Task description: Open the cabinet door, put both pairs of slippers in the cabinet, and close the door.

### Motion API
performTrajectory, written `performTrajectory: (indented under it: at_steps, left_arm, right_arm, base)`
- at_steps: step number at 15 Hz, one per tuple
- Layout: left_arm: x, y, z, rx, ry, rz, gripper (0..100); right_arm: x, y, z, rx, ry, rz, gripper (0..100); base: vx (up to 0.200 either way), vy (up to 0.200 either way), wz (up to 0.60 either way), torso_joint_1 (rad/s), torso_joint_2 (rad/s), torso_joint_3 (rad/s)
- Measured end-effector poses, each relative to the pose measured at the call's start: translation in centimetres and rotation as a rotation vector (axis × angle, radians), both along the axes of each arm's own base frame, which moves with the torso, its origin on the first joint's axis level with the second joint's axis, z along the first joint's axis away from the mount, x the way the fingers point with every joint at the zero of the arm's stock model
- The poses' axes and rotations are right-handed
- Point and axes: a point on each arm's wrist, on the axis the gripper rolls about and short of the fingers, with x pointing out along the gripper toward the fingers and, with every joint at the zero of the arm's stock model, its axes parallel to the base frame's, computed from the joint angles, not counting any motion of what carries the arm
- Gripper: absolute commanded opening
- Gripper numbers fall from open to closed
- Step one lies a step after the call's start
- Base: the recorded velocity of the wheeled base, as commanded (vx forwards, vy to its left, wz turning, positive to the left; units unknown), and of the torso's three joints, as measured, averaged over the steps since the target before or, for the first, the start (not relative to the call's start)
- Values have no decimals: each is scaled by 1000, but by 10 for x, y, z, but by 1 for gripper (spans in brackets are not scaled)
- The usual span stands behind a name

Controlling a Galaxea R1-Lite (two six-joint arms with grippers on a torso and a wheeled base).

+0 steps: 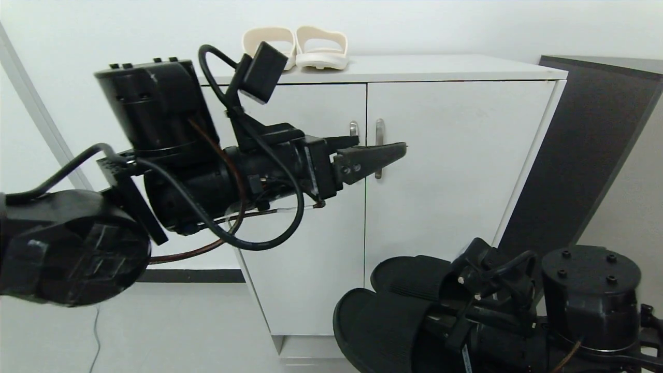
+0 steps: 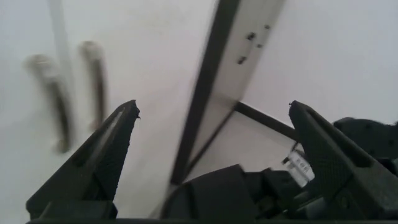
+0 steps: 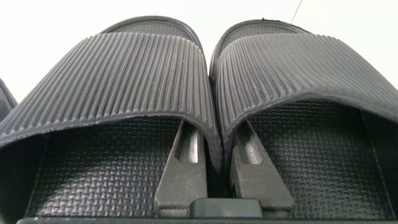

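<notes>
Pinching black slippers (image 3: 143, 81) between right jaws | left jaws spread near handles (image 1: 379, 129)

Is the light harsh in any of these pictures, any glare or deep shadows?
Head view: soft, even light on the cabinet, no glare, small glints on its handles. Right wrist view: the black slippers are dark against a bright backdrop, shaded inside. Left wrist view: the left gripper is a dark silhouette against the pale cabinet.

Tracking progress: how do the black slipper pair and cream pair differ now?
Black pair is clamped in the right gripper, low before the cabinet; cream pair rests on the cabinet top. Black straps are ribbed, cream ones smooth. Both sit side by side, outside the closed doors.
</notes>
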Motion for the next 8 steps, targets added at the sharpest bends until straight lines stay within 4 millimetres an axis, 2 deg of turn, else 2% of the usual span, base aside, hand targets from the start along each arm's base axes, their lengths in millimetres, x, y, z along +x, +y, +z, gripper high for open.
performTrajectory:
  at_steps: [4,8]
  left_arm:
    - [22,-22,2,-49,114,-107,100]
    - [44,-33,-7,-44,134,-61,100]
  right_arm:
    - [0,1,-1,-4,4,4,0]
    - [-1,1,-3,-10,10,8,0]
  base:
    - [0,0,0,0,0,0]
    - [0,0,0,0,0,0]
